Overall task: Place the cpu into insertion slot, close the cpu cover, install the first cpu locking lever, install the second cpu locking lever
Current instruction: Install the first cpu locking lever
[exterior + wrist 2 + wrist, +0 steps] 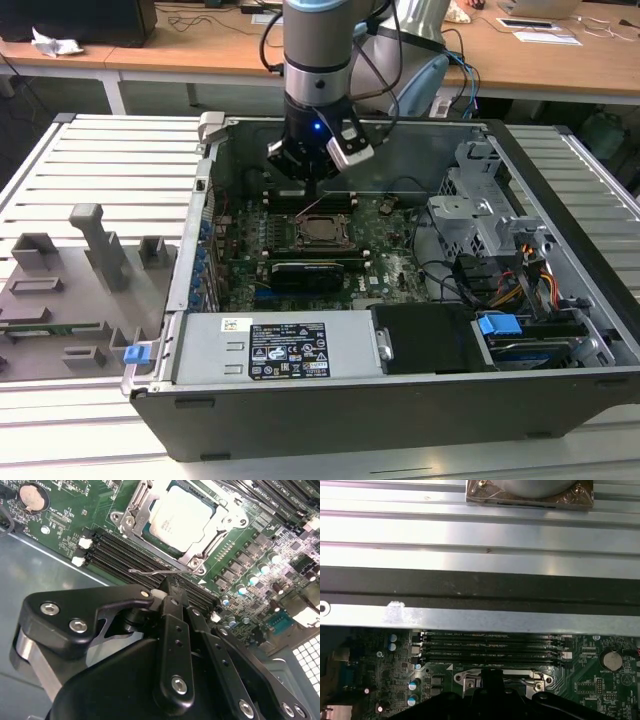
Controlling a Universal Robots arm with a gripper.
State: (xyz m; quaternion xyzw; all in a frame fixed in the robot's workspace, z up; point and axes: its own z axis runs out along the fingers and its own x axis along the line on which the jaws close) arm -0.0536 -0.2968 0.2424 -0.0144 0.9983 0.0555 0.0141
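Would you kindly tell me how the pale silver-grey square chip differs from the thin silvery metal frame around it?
The pale silver-grey cpu is a solid matte plate; the thin silvery cpu cover is an open frame with a large window. The cpu fills that window; the cpu cover rims it. Both are square, metal and lie flat on the green circuit board.

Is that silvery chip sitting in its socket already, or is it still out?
In: in the second wrist view the cpu lies flat inside the window of the cpu cover.
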